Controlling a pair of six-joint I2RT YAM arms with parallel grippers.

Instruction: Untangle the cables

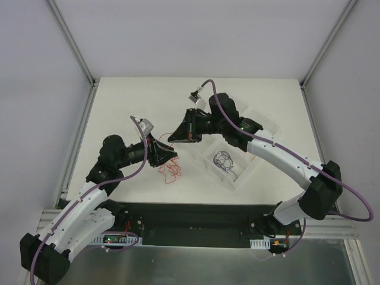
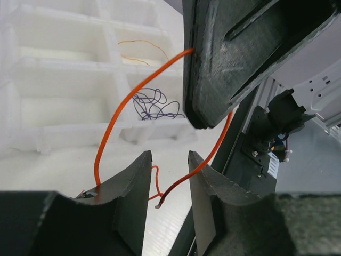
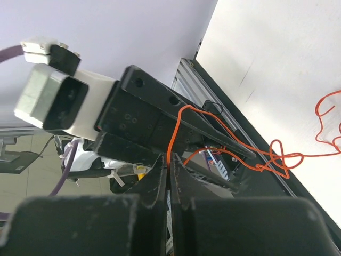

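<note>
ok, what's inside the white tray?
One cell holds a curled dark blue wire, the next a thin tan wire; other cells in view look bare. The right arm covers the middle of the tray.

orange cable [image 2: 97, 165]; dark purple cable [image 2: 152, 104]; white tray [image 2: 64, 69]

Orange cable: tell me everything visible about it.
The orange cable is one thin, glossy, flexible wire. The right end effector is shut on it. From there it arcs across to the left end effector, whose jaws stand apart with a strand between them. The rest trails in loose curls onto the white table, crossing itself in a small tangle.
</note>
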